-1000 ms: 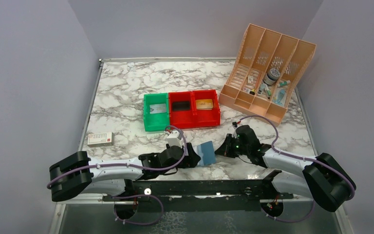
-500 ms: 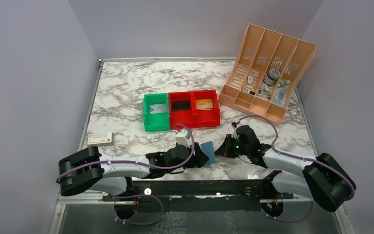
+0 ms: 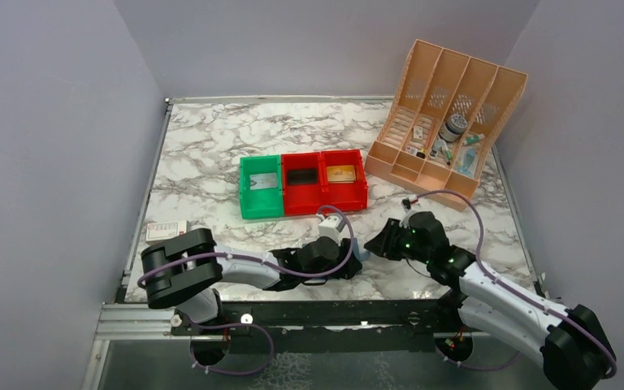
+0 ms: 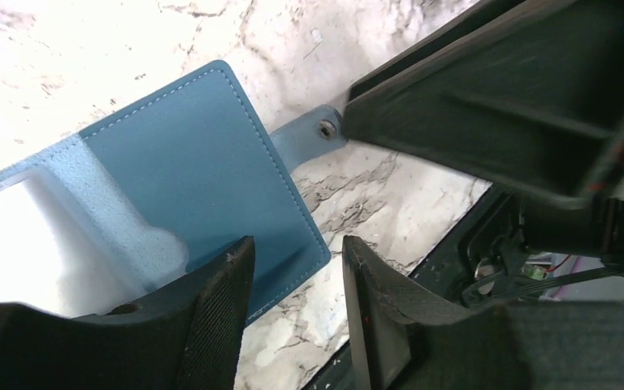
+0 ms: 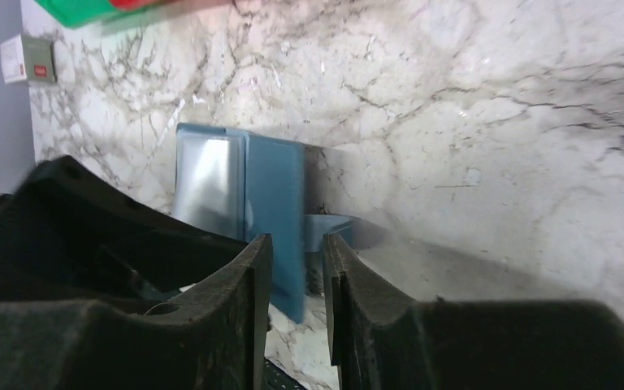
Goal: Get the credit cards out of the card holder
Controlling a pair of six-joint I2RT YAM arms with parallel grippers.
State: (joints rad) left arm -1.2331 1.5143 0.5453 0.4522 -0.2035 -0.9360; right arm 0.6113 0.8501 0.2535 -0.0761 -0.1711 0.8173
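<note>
The blue card holder (image 4: 171,162) lies open and flat on the marble near the table's front edge, its snap tab (image 4: 309,134) pointing toward the right gripper. My left gripper (image 4: 292,284) hovers over its near corner, jaws apart, with the holder's edge and some marble between them. My right gripper (image 5: 296,284) sits just beside the card holder (image 5: 272,195), open a narrow gap and holding nothing. A shiny pale pocket (image 5: 207,175) shows on one panel; I cannot tell whether a card is in it. A tan-gold credit card (image 3: 341,173) lies in the right red bin and a pale grey one (image 3: 262,180) in the green bin.
The green bin (image 3: 248,199) and two red bins (image 3: 325,199) stand in a row mid-table; the middle one holds a dark flat thing (image 3: 301,176). A white-and-red flat box (image 3: 166,231) lies at the left. A peach slotted organizer (image 3: 447,114) stands at the back right.
My left arm has swung right over the card holder, covering it in the top view, and its jaws have narrowed. My right gripper has opened from shut and drawn back slightly.
</note>
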